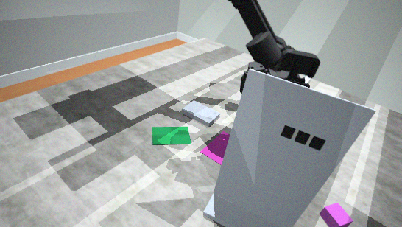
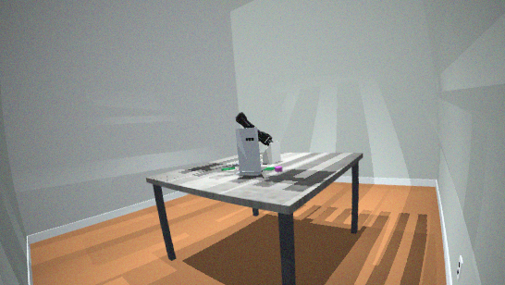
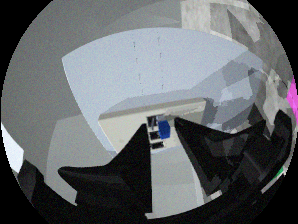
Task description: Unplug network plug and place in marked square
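The upright panel (image 1: 258, 147) (image 2: 249, 154) stands on the table, and the top view shows its side with three dark openings. In the wrist view, a beige plate (image 3: 117, 121) carries a row of dark sockets. The blue plug (image 3: 164, 129) sits at this row, in line with the gap between my fingertips. My gripper (image 3: 161, 122) is open, partly, with visible space on both sides of the plug. Whether a fingertip touches the plug or its tab cannot be told. The panel hides the fingers and plug in the top view. A magenta flat patch (image 1: 213, 149) is partly hidden by the panel; the marked square cannot be identified surely.
A green flat patch (image 1: 171, 135) and a pale flat block (image 1: 201, 113) lie on the table to the panel's left in the top view. A magenta block (image 1: 336, 214) (image 2: 278, 168) lies on its right. A white upright object (image 2: 275, 153) stands behind the panel in the exterior view.
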You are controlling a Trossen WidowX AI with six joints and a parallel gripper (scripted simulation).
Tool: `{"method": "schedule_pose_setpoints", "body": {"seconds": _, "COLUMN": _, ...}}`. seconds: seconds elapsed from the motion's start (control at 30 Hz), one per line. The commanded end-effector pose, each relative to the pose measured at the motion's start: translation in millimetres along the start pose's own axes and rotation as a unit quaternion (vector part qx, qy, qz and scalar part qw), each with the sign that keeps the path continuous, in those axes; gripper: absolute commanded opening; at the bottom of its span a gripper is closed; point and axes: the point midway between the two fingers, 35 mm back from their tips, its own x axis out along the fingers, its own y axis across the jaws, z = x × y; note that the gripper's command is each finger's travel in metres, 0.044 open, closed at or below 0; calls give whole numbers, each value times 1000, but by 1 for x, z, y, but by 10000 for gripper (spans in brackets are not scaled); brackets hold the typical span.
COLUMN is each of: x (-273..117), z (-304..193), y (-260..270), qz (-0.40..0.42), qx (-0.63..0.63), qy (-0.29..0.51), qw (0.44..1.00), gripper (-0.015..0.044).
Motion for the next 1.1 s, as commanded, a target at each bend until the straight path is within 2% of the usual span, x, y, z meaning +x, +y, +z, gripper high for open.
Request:
{"method": "schedule_pose_setpoints", "body": {"seconds": 0.0, "x": 2, "z": 0, "y": 0, "qz": 1, "qx": -2, "qy": 1, "qw": 1000, "gripper": 90}}
{"method": "schedule_pose_setpoints", "body": {"seconds": 0.47, "x": 2, "z": 0, "y": 0, "qz": 1, "qx": -2, "qy": 1, "qw": 1000, "gripper": 0}}
{"method": "schedule_pose_setpoints", "body": {"seconds": 1.07, "x": -6, "z": -2, "y": 0, "qz": 1, "qx": -2, "qy": 2, "qw": 1000, "gripper": 0}}
